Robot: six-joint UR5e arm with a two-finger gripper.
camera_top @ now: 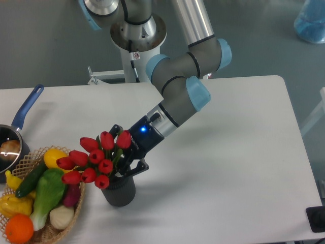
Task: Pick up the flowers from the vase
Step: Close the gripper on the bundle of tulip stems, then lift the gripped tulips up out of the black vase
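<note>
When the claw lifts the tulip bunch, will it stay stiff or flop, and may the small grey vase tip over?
The flowers probably hold their shape: the buds stay clustered while leaning left, away from the claw. They look light, being artificial-looking. The vase is small and narrower than the bunch, so it might tip or lift if the stems drag on its mouth.

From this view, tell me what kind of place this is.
Probably a robotics lab: a pedestal-mounted arm's gripper at the flowers in a vase, on a bare white table with toy-like produce in a basket.
</note>
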